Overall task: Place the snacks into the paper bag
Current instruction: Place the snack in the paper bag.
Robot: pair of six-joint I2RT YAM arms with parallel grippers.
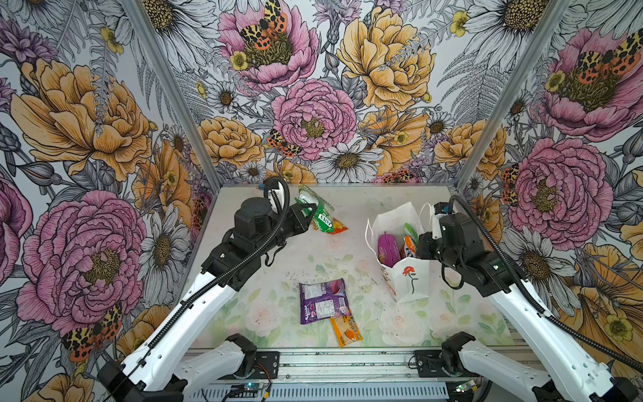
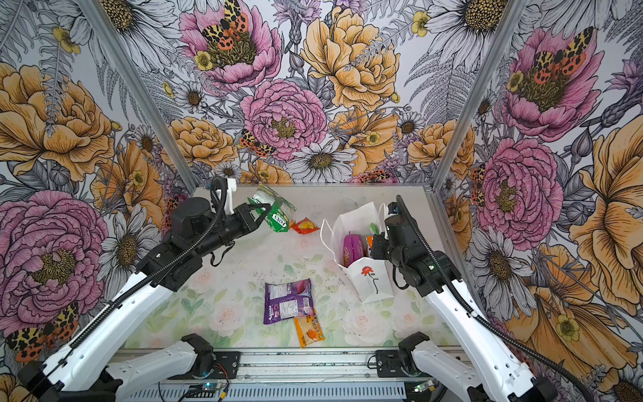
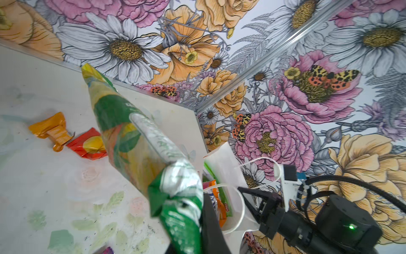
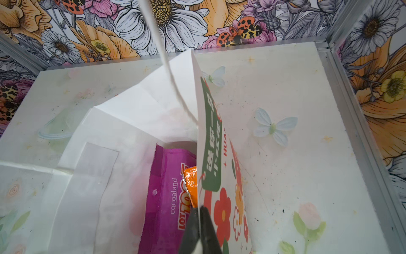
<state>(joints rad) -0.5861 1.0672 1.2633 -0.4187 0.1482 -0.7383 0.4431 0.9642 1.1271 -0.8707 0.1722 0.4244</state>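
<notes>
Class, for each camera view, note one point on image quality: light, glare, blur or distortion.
Both top views: even light, walls splayed by the wide lens, sheen on the purple pouch; left wrist view: the green chip bag close to the lens is soft; right wrist view: the right gripper is blurred, lettering on the magenta pouch sharp.

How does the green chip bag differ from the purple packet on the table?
The green chip bag is held in the air by the left gripper; the purple packet lies flat, ungripped. The green chip bag is crumpled at its gripped end; the purple packet is smooth. Both are glossy, outside the paper bag.
</notes>
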